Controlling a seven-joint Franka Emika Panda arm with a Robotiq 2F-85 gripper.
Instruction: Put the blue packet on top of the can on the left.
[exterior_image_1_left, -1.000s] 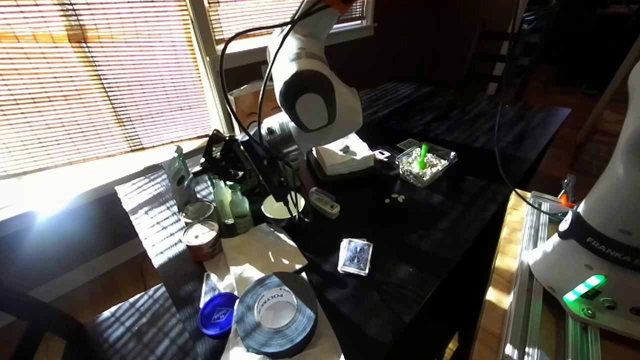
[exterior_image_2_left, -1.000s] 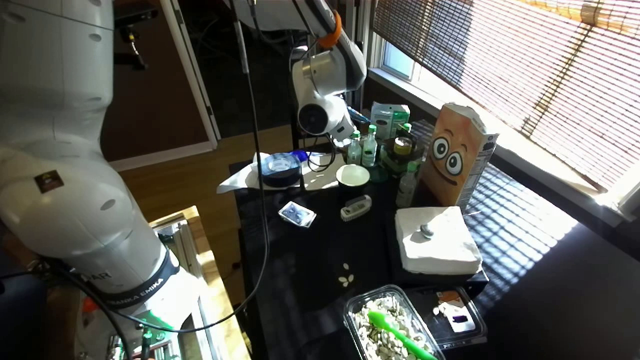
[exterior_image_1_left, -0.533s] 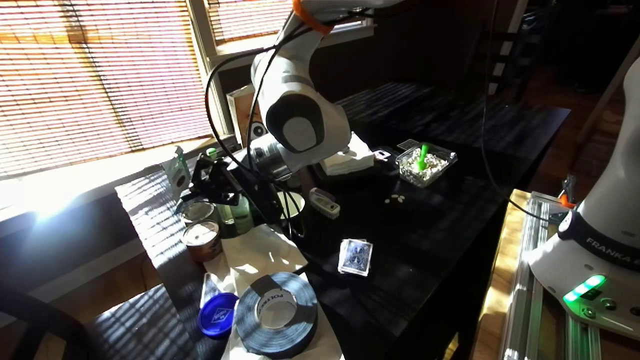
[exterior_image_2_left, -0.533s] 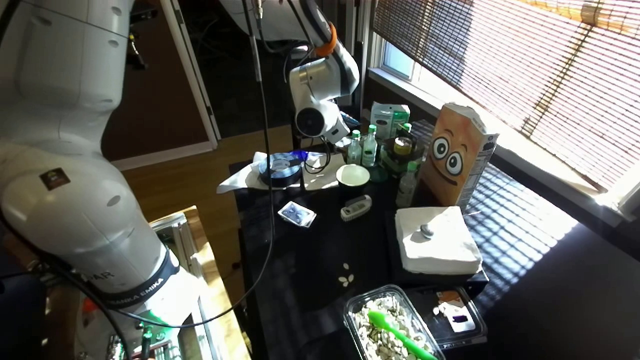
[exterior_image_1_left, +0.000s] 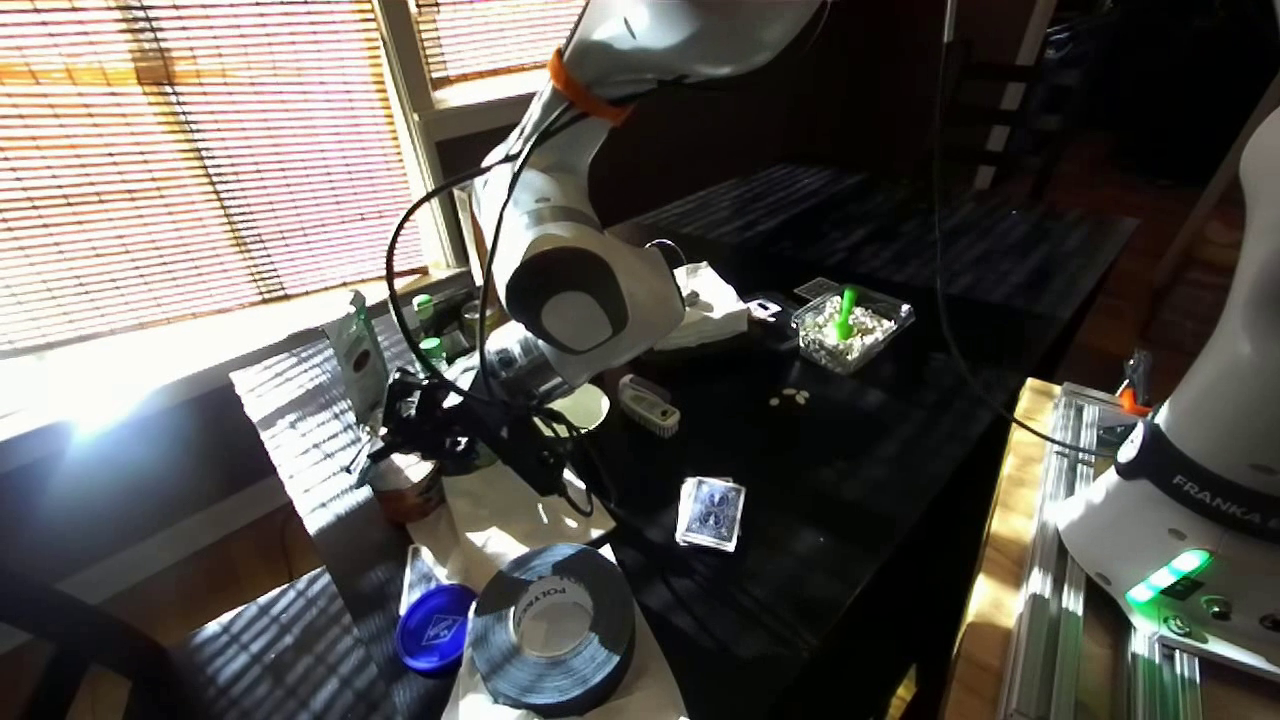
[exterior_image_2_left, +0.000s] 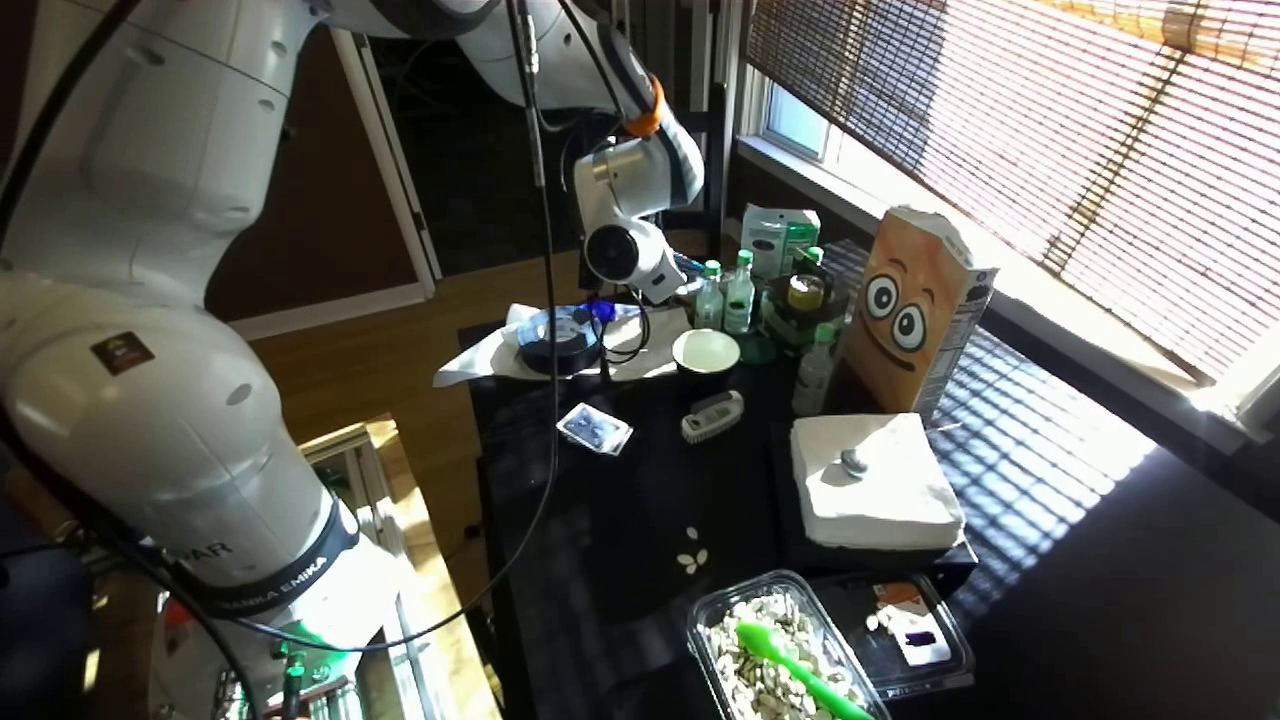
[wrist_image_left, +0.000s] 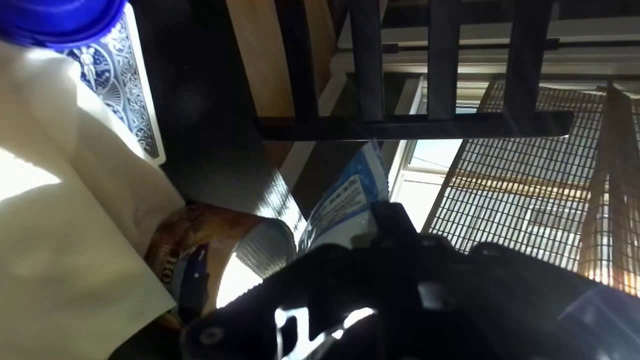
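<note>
The blue packet (wrist_image_left: 345, 202), blue with a pale printed panel, hangs from my gripper (wrist_image_left: 392, 217) in the wrist view. My dark fingers are shut on it. A blue bit of the packet (exterior_image_2_left: 690, 265) shows beside the wrist in an exterior view. The can (wrist_image_left: 215, 260) has a reddish-brown printed side and a metallic end in the wrist view. The packet lies just beyond that end there; I cannot tell whether they touch. In an exterior view, my gripper (exterior_image_1_left: 385, 445) is over the can (exterior_image_1_left: 408, 497) and covers part of its top. A second can behind is hidden.
A blue lid (exterior_image_1_left: 437, 628) and a tape roll (exterior_image_1_left: 550, 630) lie near the can. A deck of cards (exterior_image_1_left: 711, 514), a bowl (exterior_image_2_left: 706, 350), a brush (exterior_image_2_left: 712, 416) and green-capped bottles (exterior_image_2_left: 739, 300) stand nearby. A pouch (exterior_image_1_left: 357, 360) stands behind the gripper.
My gripper has moved lower and toward the nearer can with the packet in it, passing from the bottles and the rear can. The table objects have not moved.
</note>
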